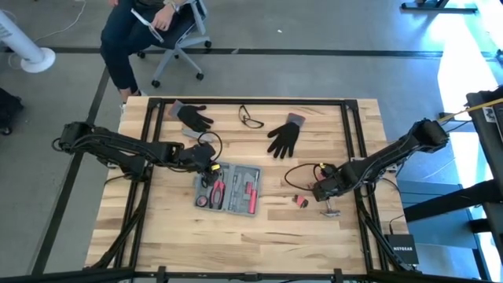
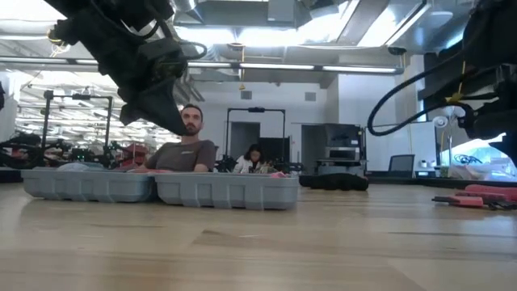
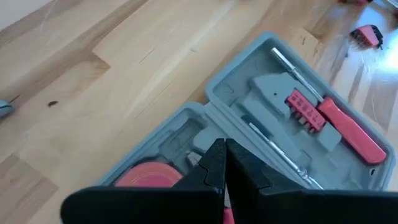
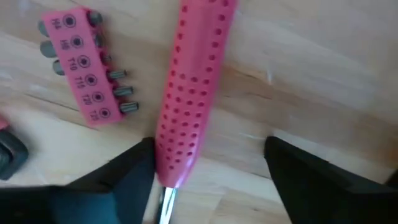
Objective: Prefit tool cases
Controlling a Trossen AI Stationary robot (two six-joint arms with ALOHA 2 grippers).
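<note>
The blue-grey tool case (image 1: 229, 189) lies open and flat in the middle of the table, with pink-handled tools in its recesses (image 3: 292, 118). My left gripper (image 1: 206, 163) hangs shut just above the case's far left part (image 3: 180, 134), with nothing between its fingers (image 3: 214, 165). In the low view its tip (image 2: 171, 121) is clear of the case (image 2: 161, 187). My right gripper (image 1: 326, 195) points down, open, over a pink dotted tool handle (image 4: 193, 93) that lies on the table. The handle's end (image 4: 171, 177) sits between the fingers, close beside one finger (image 4: 127, 174).
A pink bit holder (image 4: 84, 65) lies on the wood beside the handle (image 1: 301, 201). Two black gloves (image 1: 195, 118) (image 1: 285, 137) and a pair of glasses (image 1: 251, 118) lie toward the far edge. A person sits on a chair (image 1: 157, 23) beyond the table.
</note>
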